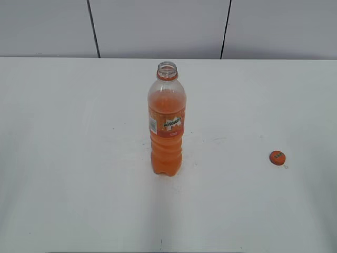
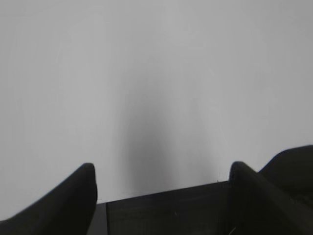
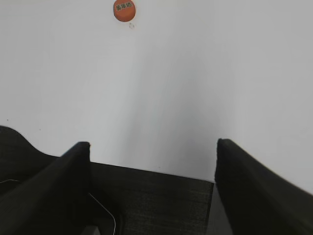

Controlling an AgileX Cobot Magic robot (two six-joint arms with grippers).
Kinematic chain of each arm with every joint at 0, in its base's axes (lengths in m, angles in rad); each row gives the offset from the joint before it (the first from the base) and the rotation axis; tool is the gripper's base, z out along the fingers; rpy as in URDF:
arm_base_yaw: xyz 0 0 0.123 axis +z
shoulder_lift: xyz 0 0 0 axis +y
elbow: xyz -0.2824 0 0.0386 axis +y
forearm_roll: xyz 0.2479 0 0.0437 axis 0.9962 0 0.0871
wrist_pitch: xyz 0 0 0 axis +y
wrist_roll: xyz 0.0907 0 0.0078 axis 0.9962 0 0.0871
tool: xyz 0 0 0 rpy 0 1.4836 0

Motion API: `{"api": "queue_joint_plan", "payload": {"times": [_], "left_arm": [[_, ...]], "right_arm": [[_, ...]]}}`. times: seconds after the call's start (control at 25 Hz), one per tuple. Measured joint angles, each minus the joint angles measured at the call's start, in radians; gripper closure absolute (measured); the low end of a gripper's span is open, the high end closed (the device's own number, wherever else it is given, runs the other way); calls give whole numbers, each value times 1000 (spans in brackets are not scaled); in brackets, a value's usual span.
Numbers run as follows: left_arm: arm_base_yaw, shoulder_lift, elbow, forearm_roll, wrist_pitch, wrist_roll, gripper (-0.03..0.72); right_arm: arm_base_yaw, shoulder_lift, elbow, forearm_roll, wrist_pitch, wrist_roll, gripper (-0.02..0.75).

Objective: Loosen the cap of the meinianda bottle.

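- My left jaws (image 2: 161,178) stand wide apart with nothing between them; under them I see only bare white table (image 2: 156,73).
- My right jaws (image 3: 152,152) are likewise spread wide and empty, hanging above the table near its front edge.
- The meinianda bottle (image 1: 167,124) stands upright about the middle of the table, label facing the front edge, its neck open with only the orange ring left on it.
- The cap (image 1: 277,157) lies flat, print up, well apart from the bottle toward the right edge; in my right wrist view it sits at the top (image 3: 124,10).
- I judge the loosening done: the cap is fully off, not merely slack.
- What remains to do well is to keep both jaws clear of the bottle, since it is tall, open and part full, and a nudge could tip and spill it.
- Neither arm shows in the exterior view, so both seem already drawn away from the bottle.
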Motion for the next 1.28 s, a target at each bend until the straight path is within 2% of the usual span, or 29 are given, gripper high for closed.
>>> {"api": "queue_joint_plan", "payload": {"times": [0.4, 0.64, 1.28], "left_arm": [[0, -216, 1, -37, -8, -3, 180], [0, -360, 32, -88, -75, -3, 180], [0, -405, 37, -88, -81, -3, 180]], "right_arm": [[0, -268, 23, 6, 38, 7, 146], [0, -453, 23, 9, 41, 8, 146], [0, -468, 23, 10, 42, 19, 148]]}}
